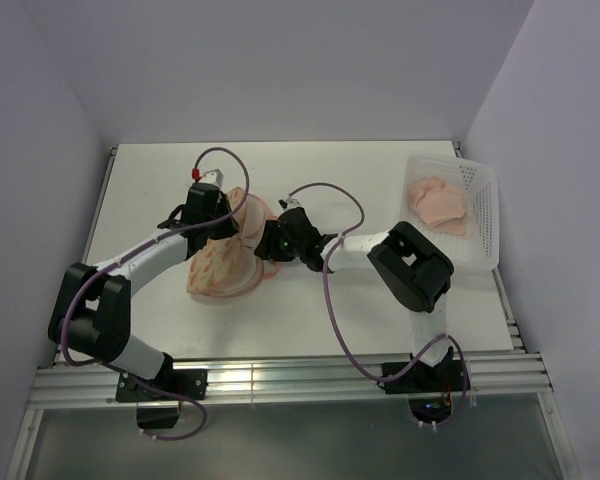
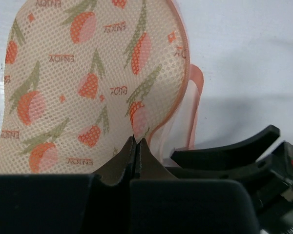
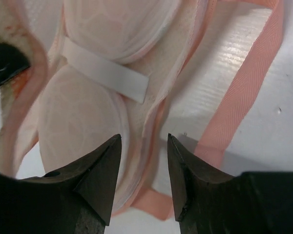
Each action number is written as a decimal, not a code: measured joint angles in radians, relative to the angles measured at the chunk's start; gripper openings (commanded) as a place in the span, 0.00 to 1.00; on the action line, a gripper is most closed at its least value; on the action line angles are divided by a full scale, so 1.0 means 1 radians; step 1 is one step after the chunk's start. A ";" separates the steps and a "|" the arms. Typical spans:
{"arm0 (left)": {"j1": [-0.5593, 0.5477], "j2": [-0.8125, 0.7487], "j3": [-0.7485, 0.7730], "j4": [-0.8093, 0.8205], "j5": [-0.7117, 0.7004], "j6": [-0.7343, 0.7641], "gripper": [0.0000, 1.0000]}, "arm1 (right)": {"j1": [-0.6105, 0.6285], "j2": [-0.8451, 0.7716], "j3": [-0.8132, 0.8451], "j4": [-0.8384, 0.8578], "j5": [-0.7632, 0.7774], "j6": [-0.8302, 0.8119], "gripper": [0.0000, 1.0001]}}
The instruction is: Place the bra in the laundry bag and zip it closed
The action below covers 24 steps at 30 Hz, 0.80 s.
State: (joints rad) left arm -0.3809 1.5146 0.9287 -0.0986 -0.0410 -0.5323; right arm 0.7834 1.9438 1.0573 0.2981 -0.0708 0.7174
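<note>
Right wrist: fingers (image 3: 95, 180) perhaps astride bag (image 3: 149, 124)

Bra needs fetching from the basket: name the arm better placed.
Right. The right gripper is open and nearer the basket holding the bra; the left gripper is shut on the laundry bag.

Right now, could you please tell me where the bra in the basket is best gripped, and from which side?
Come from straight above: the walls of the white perforated basket close off the sides. The bra lies bunched toward its left side, so pinching the raised fabric near the heap's middle looks safest; the straps are too small to see.
</note>
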 measured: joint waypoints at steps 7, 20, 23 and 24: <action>0.097 -0.038 -0.032 0.027 0.107 -0.038 0.00 | 0.000 0.061 0.043 -0.004 -0.001 0.010 0.05; 0.336 -0.085 -0.022 -0.005 0.064 -0.074 0.00 | -0.001 0.048 -0.003 0.017 0.016 -0.018 0.00; 0.372 -0.050 -0.008 -0.019 0.051 -0.073 0.00 | -0.001 0.047 -0.003 0.016 0.016 -0.029 0.00; 0.383 -0.032 -0.001 -0.019 0.051 -0.073 0.00 | -0.001 0.046 -0.003 0.014 0.017 -0.033 0.03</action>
State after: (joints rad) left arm 0.0017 1.4822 0.9276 -0.1181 0.0101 -0.6056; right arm 0.7826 1.9896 1.0546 0.3122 -0.0540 0.6846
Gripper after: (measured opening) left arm 0.015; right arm 0.006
